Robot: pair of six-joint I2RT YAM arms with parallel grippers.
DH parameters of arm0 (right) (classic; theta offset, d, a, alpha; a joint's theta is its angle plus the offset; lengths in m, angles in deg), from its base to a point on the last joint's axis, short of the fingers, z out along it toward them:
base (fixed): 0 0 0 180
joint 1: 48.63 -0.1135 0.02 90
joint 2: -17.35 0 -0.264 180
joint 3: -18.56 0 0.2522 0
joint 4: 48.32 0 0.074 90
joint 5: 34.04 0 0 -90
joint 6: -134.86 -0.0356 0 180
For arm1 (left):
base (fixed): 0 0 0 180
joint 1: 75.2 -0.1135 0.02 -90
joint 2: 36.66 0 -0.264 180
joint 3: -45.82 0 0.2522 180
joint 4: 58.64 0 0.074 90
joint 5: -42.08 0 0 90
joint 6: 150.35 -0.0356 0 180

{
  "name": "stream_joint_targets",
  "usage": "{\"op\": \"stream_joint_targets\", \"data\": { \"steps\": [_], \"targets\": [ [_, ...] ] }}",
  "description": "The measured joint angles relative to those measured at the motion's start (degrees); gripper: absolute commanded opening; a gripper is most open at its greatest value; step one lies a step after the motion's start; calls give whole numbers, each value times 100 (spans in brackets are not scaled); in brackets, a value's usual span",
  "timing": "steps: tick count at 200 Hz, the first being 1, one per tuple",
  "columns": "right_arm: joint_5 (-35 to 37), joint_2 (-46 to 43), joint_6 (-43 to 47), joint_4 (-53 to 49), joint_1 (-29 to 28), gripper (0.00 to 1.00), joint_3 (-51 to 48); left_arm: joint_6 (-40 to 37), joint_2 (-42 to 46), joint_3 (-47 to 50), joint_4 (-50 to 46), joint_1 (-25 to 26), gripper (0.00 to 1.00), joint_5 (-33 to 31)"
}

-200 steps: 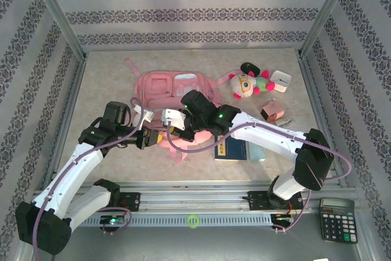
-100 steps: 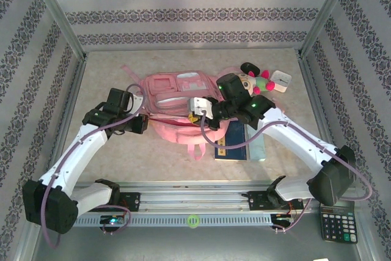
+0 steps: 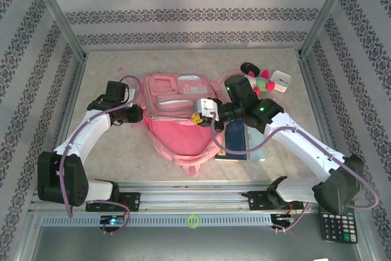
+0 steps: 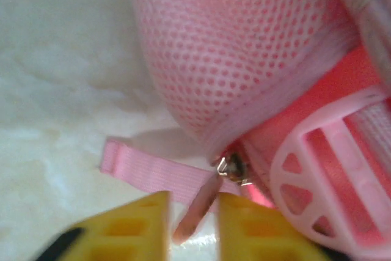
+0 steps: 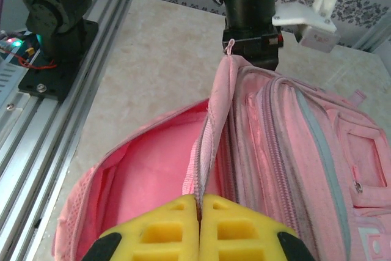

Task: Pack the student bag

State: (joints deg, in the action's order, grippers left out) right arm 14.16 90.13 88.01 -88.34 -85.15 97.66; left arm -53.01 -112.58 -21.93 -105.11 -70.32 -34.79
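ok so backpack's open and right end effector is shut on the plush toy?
No. The backpack is open, but the right end effector is shut on its zipper edge, not the plush toy, as the right wrist view shows.

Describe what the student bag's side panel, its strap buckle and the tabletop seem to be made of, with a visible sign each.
Side panel of the student bag: soft matte pink mesh fabric; rows of small holes. Strap buckle: probably moulded plastic; smooth, faintly glossy rigid bars. Tabletop: mottled beige; stone or laminate, unclear.
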Motion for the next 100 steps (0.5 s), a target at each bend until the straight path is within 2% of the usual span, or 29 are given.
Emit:
{"op": "stream_joint_targets", "data": {
  "steps": [19, 46, 67, 100],
  "targets": [
    [146, 81, -125, 208, -50, 0, 0, 22, 369, -2, 37, -83, 58, 11],
    [297, 527, -164, 358, -170, 0, 140, -111, 1349, -4, 79, -87, 62, 271],
    [302, 1051, -166, 431, -247, 0, 411, -625, 2142, 160, 407, -87, 68, 938],
    [341, 1611, -238, 610, -448, 0, 796, -2037, 2946, 774, 667, -87, 78, 2352]
  ]
}}
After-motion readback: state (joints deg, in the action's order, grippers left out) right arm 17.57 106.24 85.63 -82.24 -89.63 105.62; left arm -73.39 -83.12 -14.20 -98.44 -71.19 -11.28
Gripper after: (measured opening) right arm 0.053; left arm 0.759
